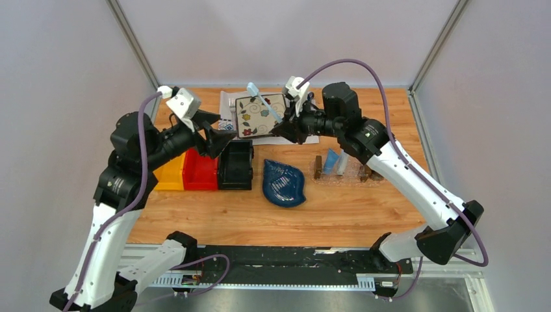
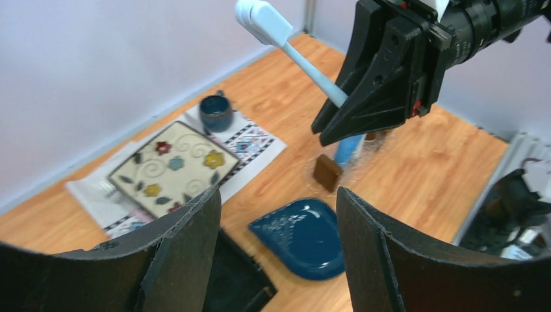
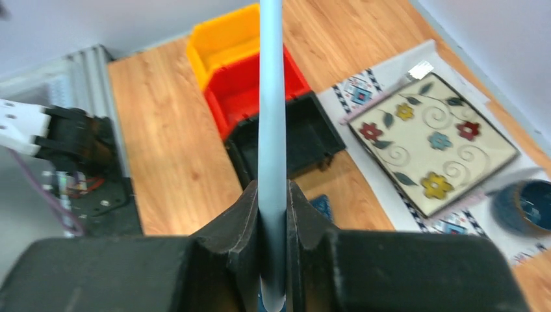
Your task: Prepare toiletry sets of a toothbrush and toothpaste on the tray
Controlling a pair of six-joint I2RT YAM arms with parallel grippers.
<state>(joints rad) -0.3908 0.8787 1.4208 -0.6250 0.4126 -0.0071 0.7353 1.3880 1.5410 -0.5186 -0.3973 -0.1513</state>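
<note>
Nearest on the wooden worktop, right of a dark blue leaf-shaped dish, sits the clear rectangular plastic tray with a dark wooden block at each short end. A light blue toothpaste tube and a white-grey tube stand tilted in it, so the brush looks like the missing piece of a set. Further back, the left hand hangs above the far edge of the black plastic bin. Its jaws are spread and empty, and it faces the other arm, moving in to take the brush. Beyond it, the right hand is clamped on the lower handle of the slim pale white-blue plastic toothbrush. The brush is held in the air near the cream floral square plate, well apart from the tray. Gripping low leaves the head free, pointing up and away. The handle is thin, smooth and straight, and the head is broader and white.
</note>
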